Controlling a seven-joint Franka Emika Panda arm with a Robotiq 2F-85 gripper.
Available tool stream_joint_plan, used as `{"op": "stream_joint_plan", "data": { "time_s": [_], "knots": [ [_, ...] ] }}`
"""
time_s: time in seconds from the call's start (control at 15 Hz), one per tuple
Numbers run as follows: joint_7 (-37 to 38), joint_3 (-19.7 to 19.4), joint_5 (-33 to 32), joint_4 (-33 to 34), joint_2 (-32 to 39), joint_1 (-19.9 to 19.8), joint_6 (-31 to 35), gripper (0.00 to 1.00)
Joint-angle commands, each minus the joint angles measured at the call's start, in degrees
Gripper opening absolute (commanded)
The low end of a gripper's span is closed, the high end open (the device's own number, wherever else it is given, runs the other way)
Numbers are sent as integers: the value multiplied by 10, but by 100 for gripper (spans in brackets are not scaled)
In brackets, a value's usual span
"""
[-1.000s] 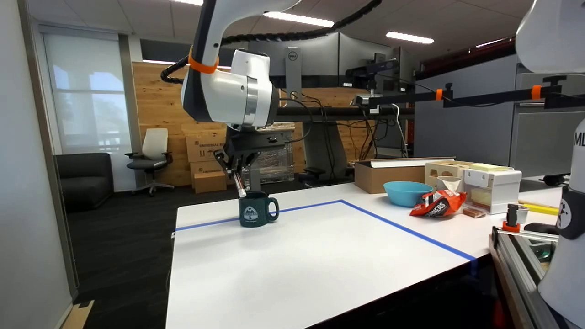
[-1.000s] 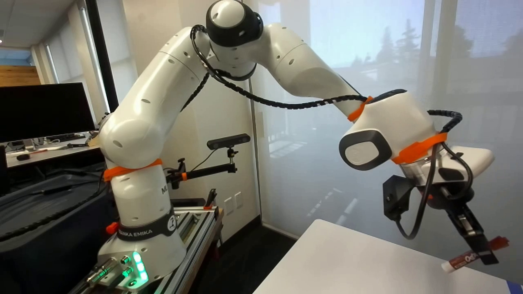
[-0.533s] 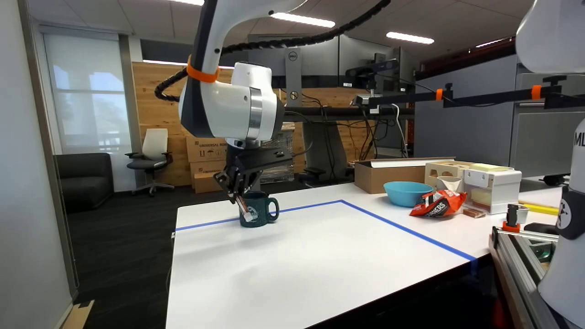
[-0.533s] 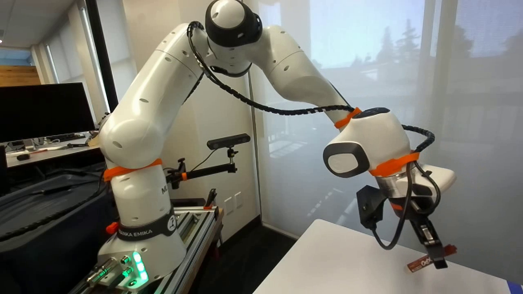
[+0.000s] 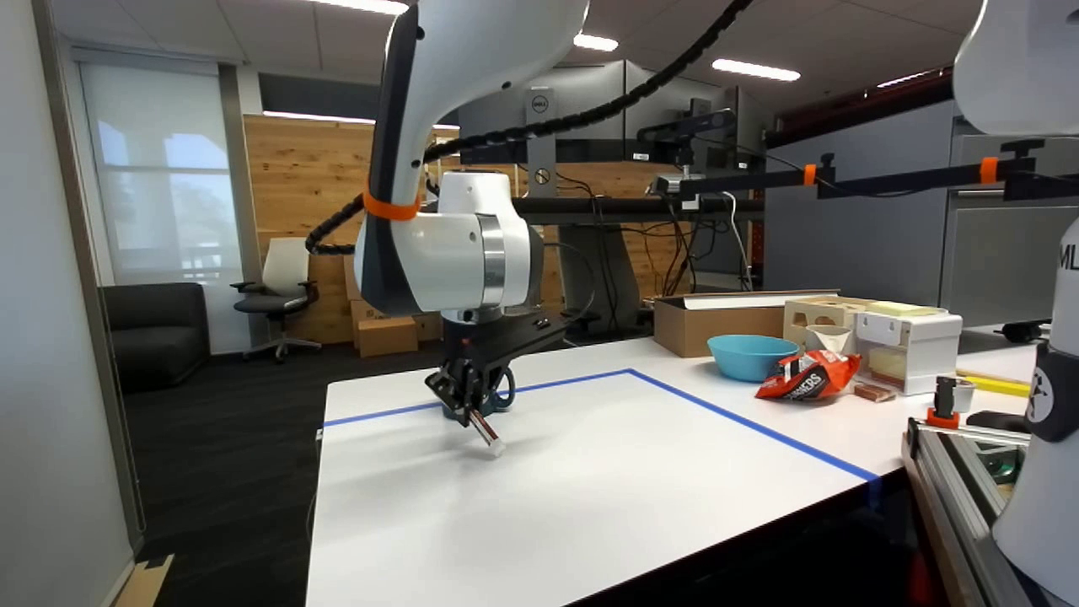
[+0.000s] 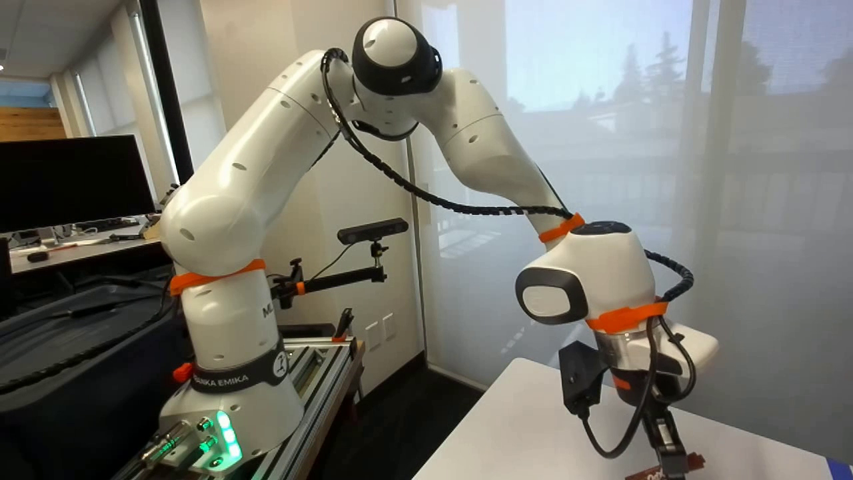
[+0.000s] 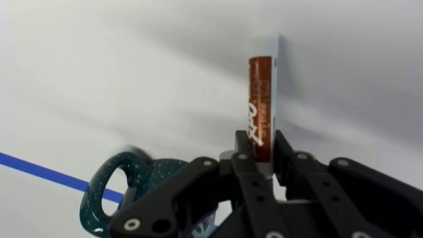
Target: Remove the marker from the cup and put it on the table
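Observation:
My gripper (image 7: 261, 143) is shut on the marker (image 7: 260, 105), a red-brown pen with white lettering and a pale end. In an exterior view the marker (image 5: 484, 428) slants down from the gripper (image 5: 469, 411), its pale end close above the table (image 5: 607, 497). I cannot tell whether it touches. The cup (image 5: 498, 405), a dark green mug, stands upright behind the gripper, which partly hides it. In the wrist view the cup (image 7: 162, 170) shows at lower left, apart from the marker. In an exterior view the marker (image 6: 694, 461) and gripper are at the bottom edge, partly cut off.
A blue tape line (image 5: 725, 418) crosses the white table. A light blue bowl (image 5: 750, 357), a red bag (image 5: 809, 375), a cardboard box (image 5: 716, 324) and a white container (image 5: 909, 346) stand at the back right. The table's left edge is near the cup.
My gripper has moved down with the marker, from above the cup's rim to low over the table in front of the cup. The cup has not moved.

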Motion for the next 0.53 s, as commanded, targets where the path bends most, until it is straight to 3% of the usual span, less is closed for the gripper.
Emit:
{"op": "stream_joint_plan", "data": {
  "time_s": [0.0,0.4,0.47],
  "knots": [
    [-9,-3,6,30,-47,0,-31,5],
    [-33,3,8,47,-63,0,-34,5],
    [-36,5,6,45,-60,0,-27,45]
  ]
}}
